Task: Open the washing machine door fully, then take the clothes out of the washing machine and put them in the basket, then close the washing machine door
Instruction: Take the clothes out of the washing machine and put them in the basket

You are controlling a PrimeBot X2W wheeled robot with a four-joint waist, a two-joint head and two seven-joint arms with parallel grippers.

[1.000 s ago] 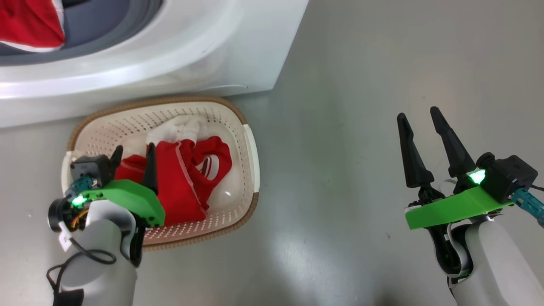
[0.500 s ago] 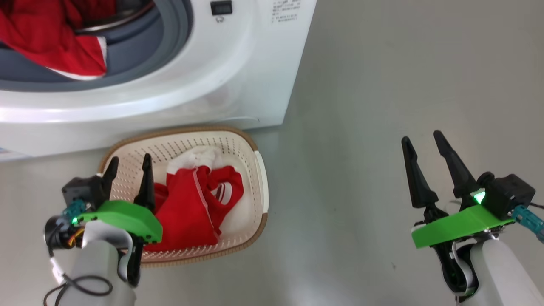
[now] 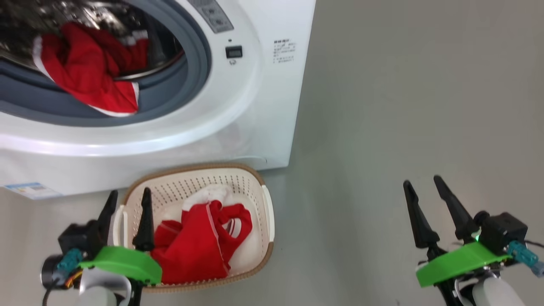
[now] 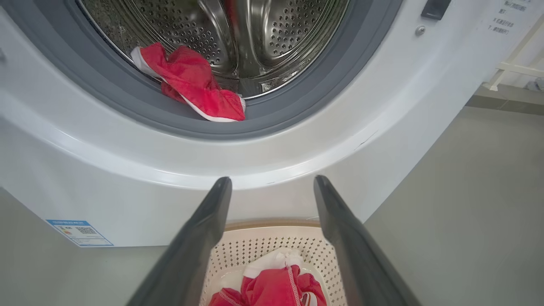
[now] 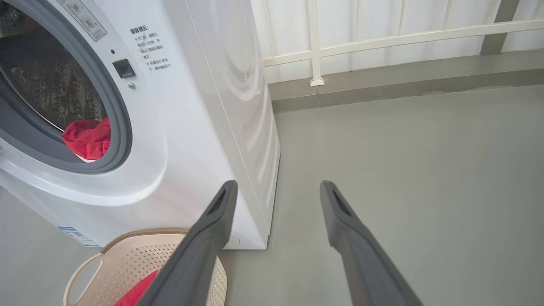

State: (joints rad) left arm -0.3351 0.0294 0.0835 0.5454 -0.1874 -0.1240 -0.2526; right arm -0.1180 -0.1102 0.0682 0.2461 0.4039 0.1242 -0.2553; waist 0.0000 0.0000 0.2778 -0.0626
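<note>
red clothes (image 3: 193, 250), cream basket (image 3: 255, 178)

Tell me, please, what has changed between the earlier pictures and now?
The head camera has tilted up, showing more of the washing machine. Relative to the basket, the left gripper has drawn back from over the red clothes to its left rim. Nothing was grasped or released. Unchanged: both pairs of jaws open and empty, the right gripper over the floor, a red garment draped over the grey ring.

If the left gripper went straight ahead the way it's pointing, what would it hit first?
Probably the big white front-loading washing machine: the open left gripper aims at its curved front just below the grey rubber ring, over the cream perforated basket. Depth is unclear.
</note>
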